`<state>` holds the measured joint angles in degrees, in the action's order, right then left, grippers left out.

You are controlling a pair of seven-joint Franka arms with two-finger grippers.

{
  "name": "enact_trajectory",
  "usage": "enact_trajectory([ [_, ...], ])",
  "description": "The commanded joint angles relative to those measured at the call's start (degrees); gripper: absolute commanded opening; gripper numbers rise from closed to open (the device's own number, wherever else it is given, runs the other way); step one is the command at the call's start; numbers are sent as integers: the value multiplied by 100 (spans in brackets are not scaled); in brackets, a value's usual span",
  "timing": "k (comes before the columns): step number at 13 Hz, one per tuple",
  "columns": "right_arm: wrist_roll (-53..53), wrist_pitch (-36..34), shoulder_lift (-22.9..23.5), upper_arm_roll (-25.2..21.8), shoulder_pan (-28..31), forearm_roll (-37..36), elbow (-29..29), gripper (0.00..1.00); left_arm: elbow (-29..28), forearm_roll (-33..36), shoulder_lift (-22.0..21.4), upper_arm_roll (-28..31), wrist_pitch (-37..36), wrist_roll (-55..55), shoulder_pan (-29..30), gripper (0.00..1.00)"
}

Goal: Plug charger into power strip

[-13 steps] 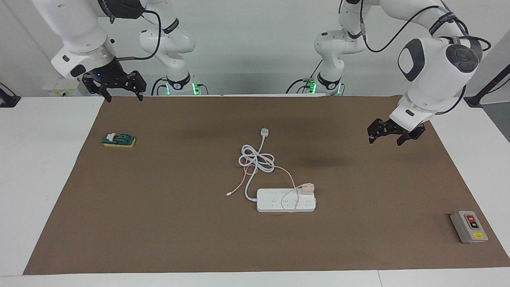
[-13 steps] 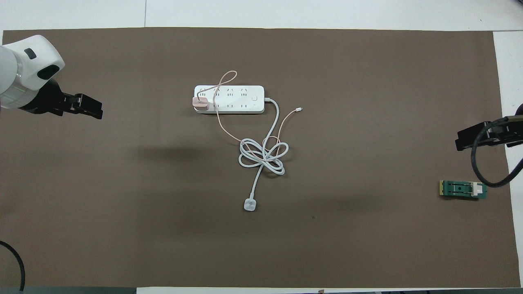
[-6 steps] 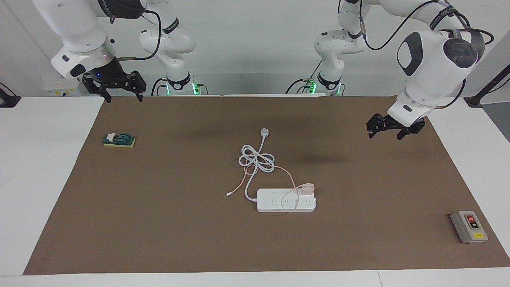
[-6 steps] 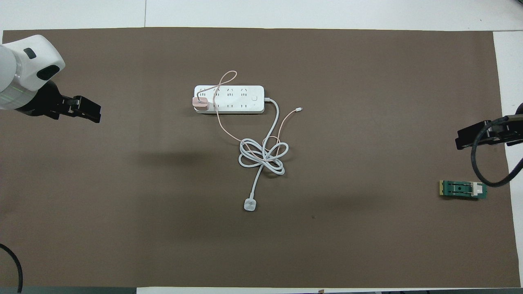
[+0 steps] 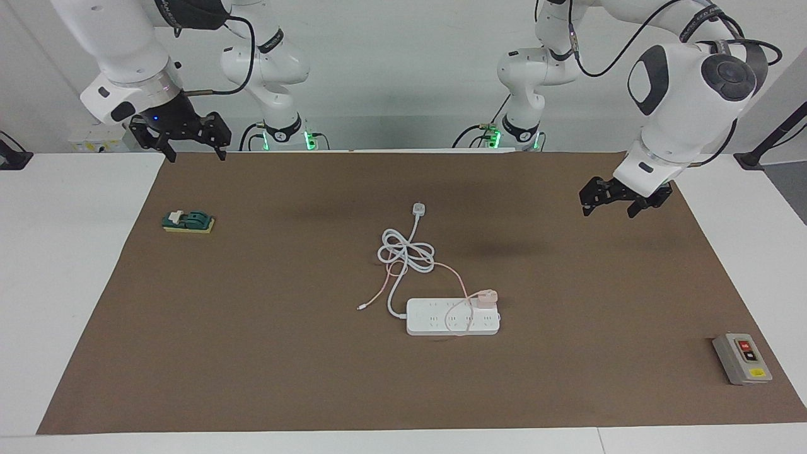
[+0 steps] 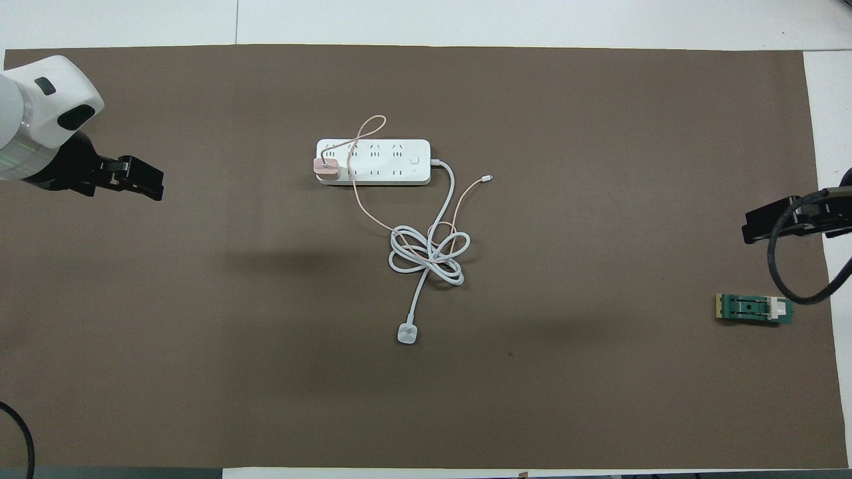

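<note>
Left gripper (image 5: pixel 608 205) hung open, empty, over mat (image 5: pixel 252 353) toward left arm's end; it had risen slightly and drawn back toward its own end since second ago. Right gripper (image 5: pixel 189 144) waited open, unmoved, over middle of mat edge at right arm's end. Charger (image 5: pixel 485 297) sat on power strip (image 5: pixel 435 321) at strip's end toward left arm, unchanged; pink cable (image 5: pixel 451 270) looped over strip, crossing coiled white cord (image 5: pixel 406 252). White plug (image 5: pixel 418 209) lay nearer robots. Green block (image 5: pixel 188 222) below right gripper; grey button box (image 5: pixel 742 359) at mat edge; nothing between grippers and strip
</note>
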<state>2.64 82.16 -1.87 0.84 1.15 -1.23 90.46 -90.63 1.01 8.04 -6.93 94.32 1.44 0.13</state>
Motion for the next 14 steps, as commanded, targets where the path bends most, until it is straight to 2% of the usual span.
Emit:
enact_trajectory([
  [1,-10,99,-68,39,105,105,69,100,54,-75,-48,51,-176,-117,-83,100],
  [9,-18,99,-76,39,96,96,69,100,89,-136,-13,78,-19,-152,-74,100],
  [14,-10,107,-85,31,122,105,51,100,115,-128,-31,86,-229,-249,-92,100],
])
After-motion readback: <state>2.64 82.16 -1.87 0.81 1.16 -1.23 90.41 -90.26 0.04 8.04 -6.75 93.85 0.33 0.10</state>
